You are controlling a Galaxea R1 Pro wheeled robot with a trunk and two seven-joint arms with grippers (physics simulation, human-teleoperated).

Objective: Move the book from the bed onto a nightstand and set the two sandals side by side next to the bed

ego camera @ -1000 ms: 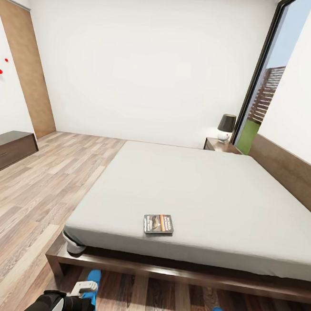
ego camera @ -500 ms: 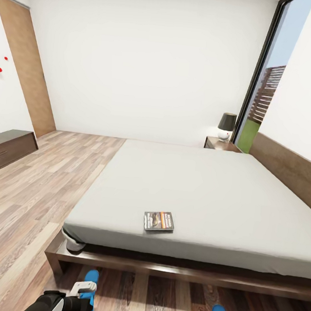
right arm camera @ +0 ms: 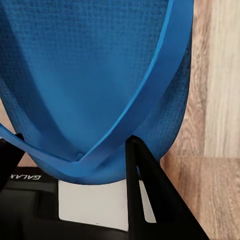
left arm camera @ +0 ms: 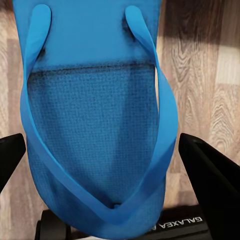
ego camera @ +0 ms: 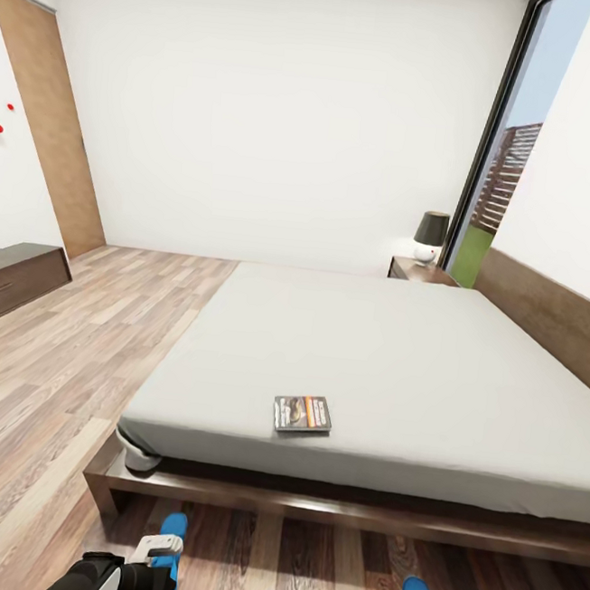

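- Two blue sandals, one at each hand: the left hand (left arm camera: 107, 150) has its fingers spread wide either side of the left sandal (left arm camera: 95, 125).
- The right hand (right arm camera: 75, 150) grips the right sandal (right arm camera: 95, 80), a finger under the strap.
- Head view: book (ego camera: 302, 413) on the bed (ego camera: 397, 360); far nightstand (ego camera: 417, 271).

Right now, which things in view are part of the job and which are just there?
Job:
book, on the bed
nightstand, far side of the bed
left sandal, at the left gripper
right sandal, at the right gripper

Just there:
lamp on the nightstand
low cabinet
door
window
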